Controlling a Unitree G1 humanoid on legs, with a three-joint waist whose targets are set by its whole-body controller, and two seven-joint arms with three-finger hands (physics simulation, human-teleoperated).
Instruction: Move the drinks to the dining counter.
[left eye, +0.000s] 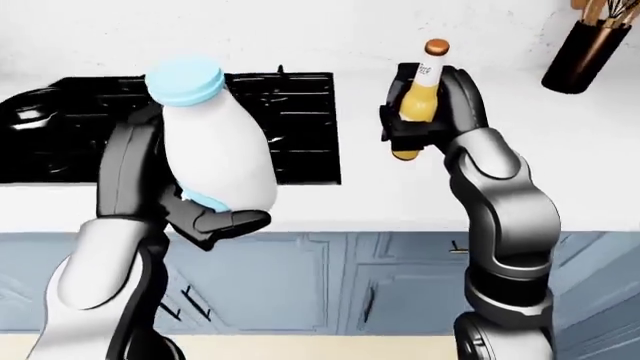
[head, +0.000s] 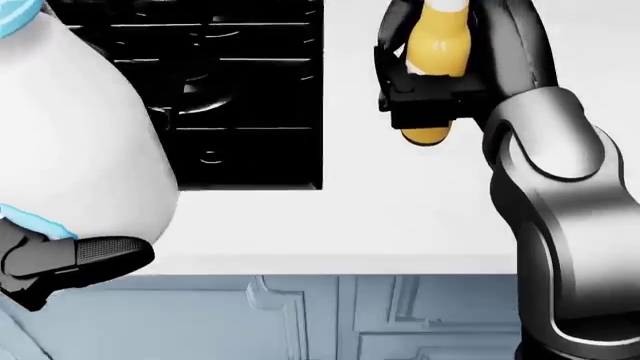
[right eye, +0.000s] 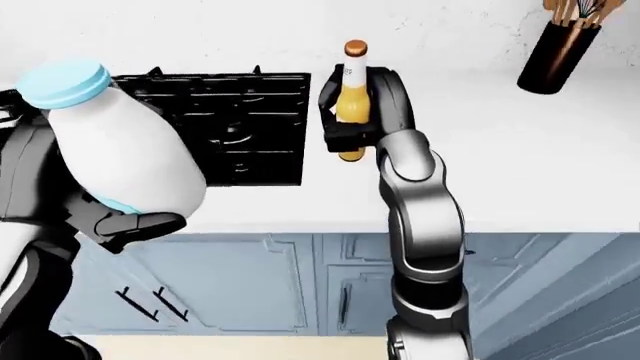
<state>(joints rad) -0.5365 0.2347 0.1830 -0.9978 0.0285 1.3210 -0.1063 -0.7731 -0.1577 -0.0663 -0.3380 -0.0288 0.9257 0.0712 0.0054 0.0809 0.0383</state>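
Observation:
A white milk bottle (left eye: 215, 146) with a light blue cap is held up in my left hand (left eye: 190, 206), fingers closed round its lower body, at the left of the left-eye view. A yellow drink bottle (left eye: 420, 97) with an orange cap and white label is held upright in my right hand (left eye: 425, 124), fingers closed round its middle, above the white counter (left eye: 400, 191). In the head view the milk bottle (head: 80, 150) fills the left and the yellow bottle (head: 438, 52) shows at the top.
A black stove top (left eye: 270, 127) is set into the counter behind the milk bottle. A dark utensil holder (left eye: 585, 52) with wooden tools stands at the top right. Blue cabinet doors (left eye: 320, 281) run below the counter edge.

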